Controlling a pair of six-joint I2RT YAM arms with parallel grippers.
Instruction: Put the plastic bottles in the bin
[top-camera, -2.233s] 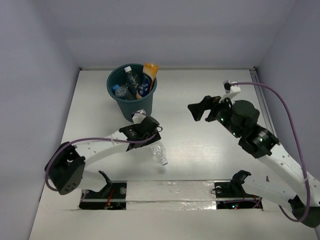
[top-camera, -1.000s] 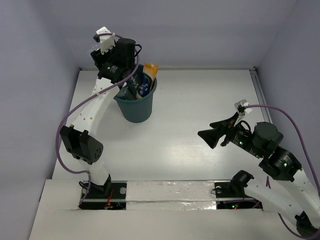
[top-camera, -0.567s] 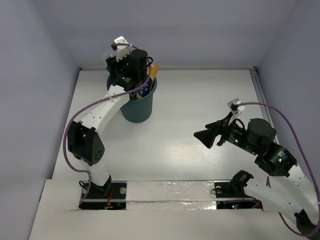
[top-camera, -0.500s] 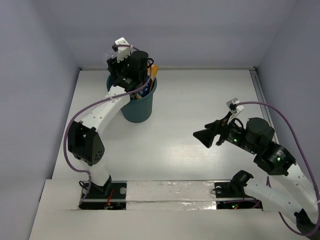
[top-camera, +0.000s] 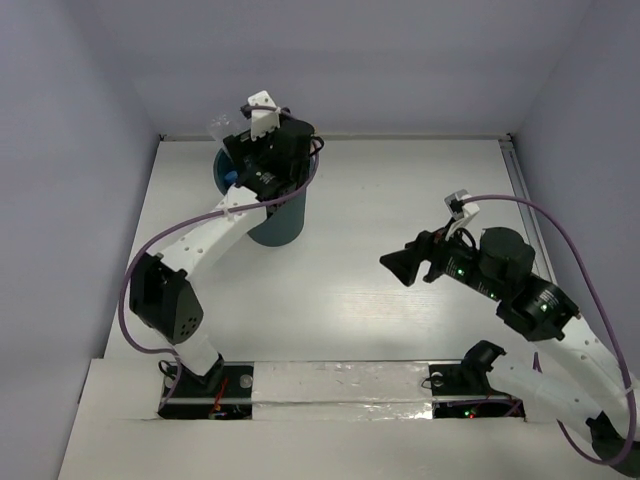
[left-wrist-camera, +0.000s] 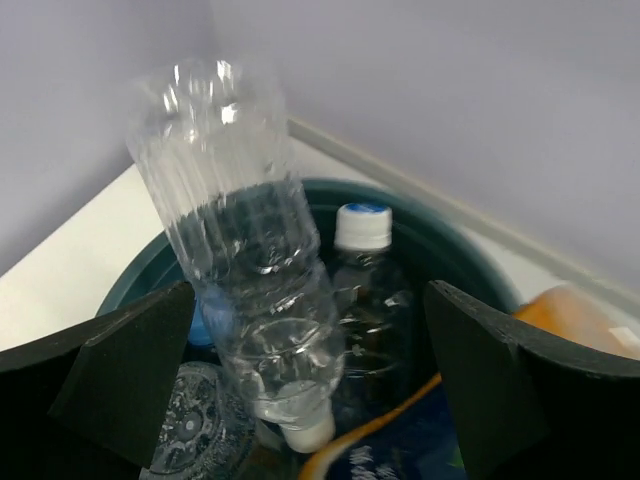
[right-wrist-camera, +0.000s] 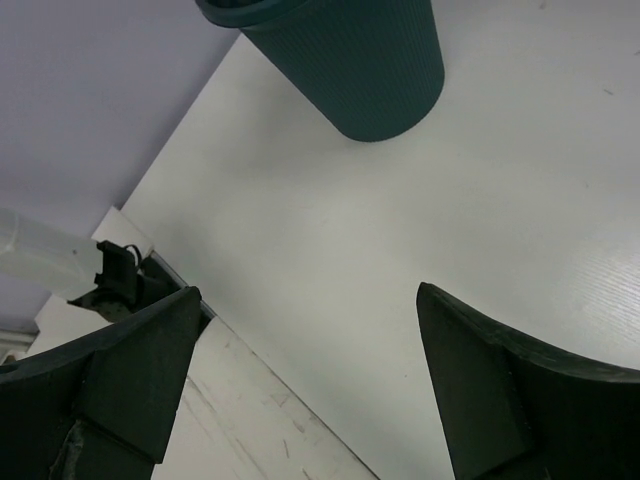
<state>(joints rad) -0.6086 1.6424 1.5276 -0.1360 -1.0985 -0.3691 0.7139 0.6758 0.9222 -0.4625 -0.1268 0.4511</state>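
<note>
1. My left pincer hangs over the mouth of the bin with its fingers spread wide and clamping nothing
2. Between those fingers a clear bottle stands nearly upright, cap down; its white cap is down among the bottles already inside and its ribbed base sticks up above the rim
3. In the wrist view the finger on the right stands well clear of that bottle; the finger on the left is just beside it, and I cannot tell whether they touch
4. Just behind the clear bottle, inside the bin, a white-capped bottle stands upright, and an orange packet lies against the rim on the right
5. More clear plastic, a blue cap and a blue label show lower in the bin, partly hidden by my fingers
6. The bin stands upright on the tabletop, near its far left corner
7. My right pincer is also spread wide and grips nothing
8. It hovers above the bare middle-right of the tabletop, pointing toward the bin and well apart from it
9. From the top camera I see no bottle lying on the tabletop
</note>
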